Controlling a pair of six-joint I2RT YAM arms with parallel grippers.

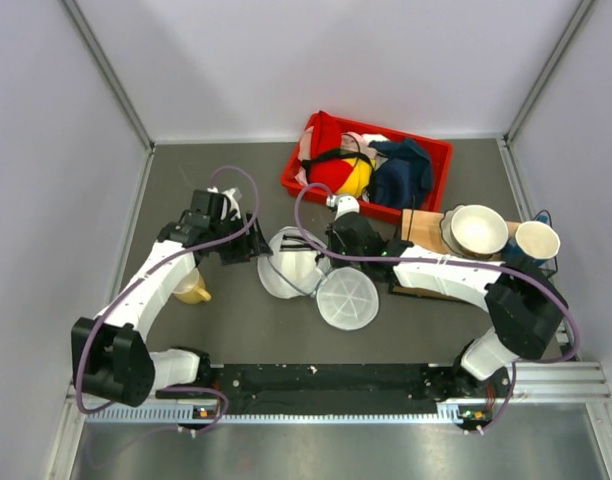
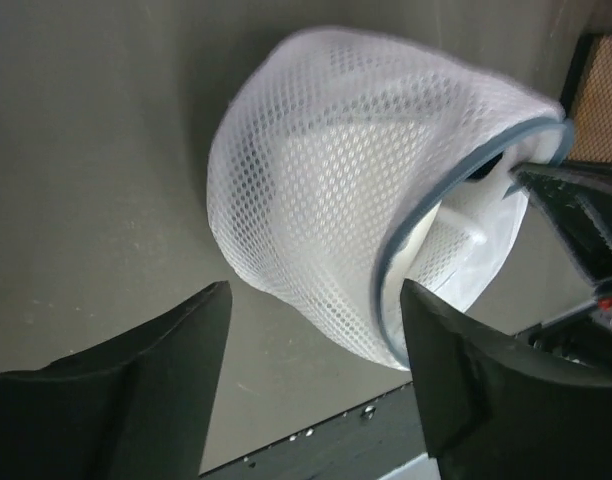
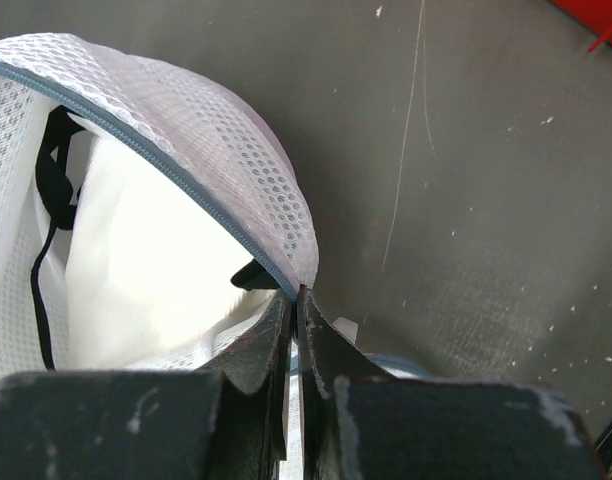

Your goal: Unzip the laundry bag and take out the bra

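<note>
The laundry bag lies unzipped at the table's middle, one mesh half gaping and its other half with the spoked disc beside it. My right gripper is shut on the bag's grey zip rim. Inside the bag I see a thin black strap and a pale lining, which look like the bra; no red shows there. My left gripper is open, with the mesh dome just ahead between its fingers.
A red basket at the back holds a red-and-yellow rounded item and a navy cloth. A white bowl, a cup and a brown board stand at the right. A yellow object lies under my left arm.
</note>
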